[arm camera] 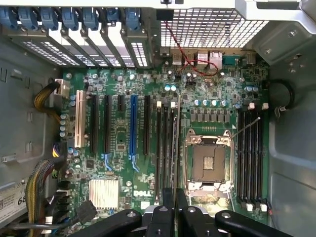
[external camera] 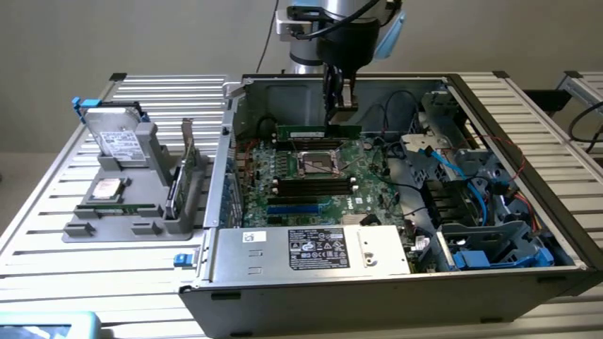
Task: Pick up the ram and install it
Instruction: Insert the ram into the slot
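The ram [external camera: 318,132], a slim green strip, hangs level inside the open computer case, just above the motherboard [external camera: 282,169] on the far side of the CPU socket [external camera: 318,164]. My gripper [external camera: 341,107] comes straight down from above and is shut on the strip's upper edge just to the exterior view's right of its middle. In the wrist view my gripper [arm camera: 175,217] frames the ram edge-on as a thin pale line [arm camera: 174,163] over the black memory slots [arm camera: 165,143] beside the CPU socket [arm camera: 207,163]. A second bank of slots [arm camera: 249,153] lies on the socket's other side.
A grey holder [external camera: 127,212] at the exterior view's left carries a silver hard drive [external camera: 118,141] and an upright green expansion card [external camera: 188,169]. The power supply [external camera: 311,247] fills the case's near side. Blue and black cables [external camera: 452,173] and drive cages crowd the exterior view's right.
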Robot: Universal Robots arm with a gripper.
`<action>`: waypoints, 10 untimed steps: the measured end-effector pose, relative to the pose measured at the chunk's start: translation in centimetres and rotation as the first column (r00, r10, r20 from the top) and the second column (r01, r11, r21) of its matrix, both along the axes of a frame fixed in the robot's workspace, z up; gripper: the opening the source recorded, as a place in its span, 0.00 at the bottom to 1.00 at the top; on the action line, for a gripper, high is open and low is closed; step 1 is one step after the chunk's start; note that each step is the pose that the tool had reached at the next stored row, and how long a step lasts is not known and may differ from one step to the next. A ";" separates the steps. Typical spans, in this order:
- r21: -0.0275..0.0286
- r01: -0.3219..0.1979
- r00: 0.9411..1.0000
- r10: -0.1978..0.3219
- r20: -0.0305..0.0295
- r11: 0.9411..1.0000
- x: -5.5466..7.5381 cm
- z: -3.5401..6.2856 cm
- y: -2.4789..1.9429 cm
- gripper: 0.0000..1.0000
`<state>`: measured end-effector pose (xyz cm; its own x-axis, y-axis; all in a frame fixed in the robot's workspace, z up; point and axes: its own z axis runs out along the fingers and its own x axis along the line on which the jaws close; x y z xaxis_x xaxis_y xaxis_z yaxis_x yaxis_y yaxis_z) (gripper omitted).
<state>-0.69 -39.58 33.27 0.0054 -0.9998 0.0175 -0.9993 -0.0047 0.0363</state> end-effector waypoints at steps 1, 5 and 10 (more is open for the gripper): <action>-0.003 0.000 1.000 0.000 0.000 1.000 0.0 -0.07 -0.01 0.13; -0.016 -0.001 1.000 0.001 0.000 1.000 0.0 -0.32 -0.02 0.13; -0.017 0.000 1.000 0.000 0.000 1.000 0.0 -0.62 -0.02 0.13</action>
<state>-0.68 -39.60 32.65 0.0058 -0.9994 0.0347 -0.9993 -0.0046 0.0364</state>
